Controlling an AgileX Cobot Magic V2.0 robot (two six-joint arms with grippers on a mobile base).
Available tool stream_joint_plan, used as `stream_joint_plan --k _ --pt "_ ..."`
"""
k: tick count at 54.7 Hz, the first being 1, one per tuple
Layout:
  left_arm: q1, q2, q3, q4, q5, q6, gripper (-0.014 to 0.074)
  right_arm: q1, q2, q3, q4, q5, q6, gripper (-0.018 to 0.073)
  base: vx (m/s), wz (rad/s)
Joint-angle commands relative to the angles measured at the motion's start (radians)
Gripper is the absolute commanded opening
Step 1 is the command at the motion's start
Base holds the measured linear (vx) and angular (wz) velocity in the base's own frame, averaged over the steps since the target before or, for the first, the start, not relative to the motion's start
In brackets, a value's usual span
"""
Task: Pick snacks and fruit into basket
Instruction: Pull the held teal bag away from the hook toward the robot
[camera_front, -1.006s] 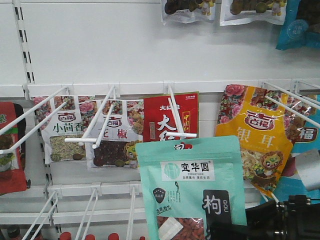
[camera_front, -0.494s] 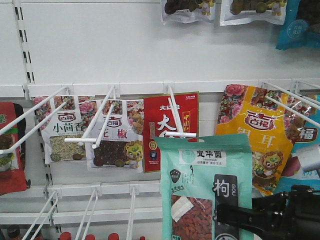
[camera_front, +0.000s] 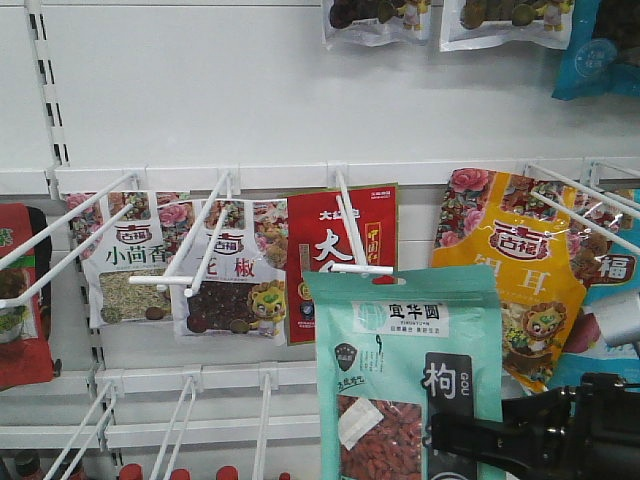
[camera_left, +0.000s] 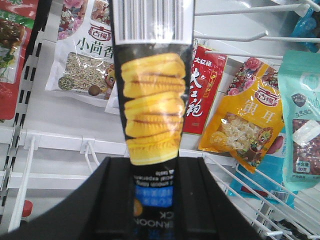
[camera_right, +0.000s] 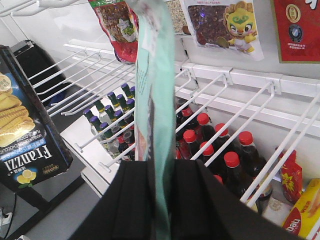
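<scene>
The snacks (camera_front: 405, 350), a mint-green pouch, hang in the front view just below the white tip of a peg hook (camera_front: 362, 268) and in front of the red pouch (camera_front: 338, 240). The right gripper (camera_front: 455, 440) is clamped on the pouch's lower right part. My worry is the top label: it sits so near the hook tip that a lift or sideways pull could catch it and drag the pouch out of the grip. I cannot tell whether the hang hole is fully clear of the wire.

In the left wrist view, the left gripper (camera_left: 152, 172) is clenched on a black biscuit pack (camera_left: 152, 100), with the snacks off to the right. Both arms are loaded and near each other, so a careless swing could knock one pack against the other.

In the right wrist view, the pouch rises edge-on from the pinched jaws, thin and floppy. Below it stand red-capped bottles (camera_right: 215, 145) under wire rails (camera_right: 235, 115), and a slip would drop it among them. Neither the basket nor the fruit shows in any view, so I'd be carrying blind.
</scene>
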Motion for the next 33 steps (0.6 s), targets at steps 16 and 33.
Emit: stream_joint_plan --k 16,33 --pt "-0.004 0.011 -0.032 -0.003 -0.096 0.001 0.0003 -0.003 -0.020 -0.030 0.040 0.010 -0.006 -0.0011 0.00 0.00" --pt "-0.004 0.011 -0.032 -0.003 -0.096 0.001 0.0003 -0.003 -0.020 -0.030 0.040 0.020 -0.009 -0.0011 0.00 0.00"
